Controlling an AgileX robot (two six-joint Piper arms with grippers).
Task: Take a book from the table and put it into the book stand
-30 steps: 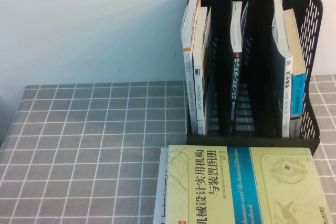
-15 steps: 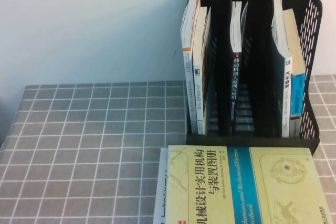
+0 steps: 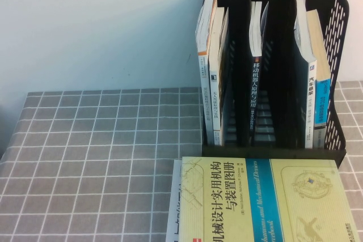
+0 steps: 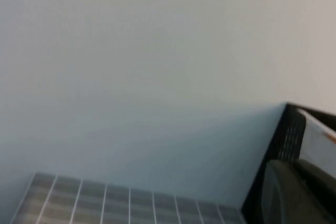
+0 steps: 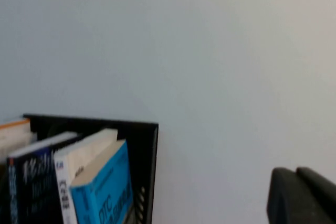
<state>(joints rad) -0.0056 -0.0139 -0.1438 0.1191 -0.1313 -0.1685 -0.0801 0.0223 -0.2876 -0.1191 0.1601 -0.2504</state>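
Two arms stay out of the high view entirely, so their pose shows only through the wrist cameras, both raised and aimed at the pale wall (image 3: 102,26) rather than down at the work. Largest in sight is the table (image 3: 102,157), its grey checked cloth spread before that wall. On it at the far right stands the book stand (image 3: 272,66), upright against the wall, with three slots that together hold a few upright books. Just in front of the stand lies the book (image 3: 266,199), flat on the cloth with its yellow-green cover up, a blue band across it, and its near part cut off by the edge of the high view; a white publication (image 3: 173,208) pokes out from under its left side. Of the left gripper (image 4: 299,192) only a dark blurred piece shows, near the stand's side wall, and of the right gripper (image 5: 302,195) a similar dark piece against the wall; whether either one's fingers are spread or closed cannot be told.
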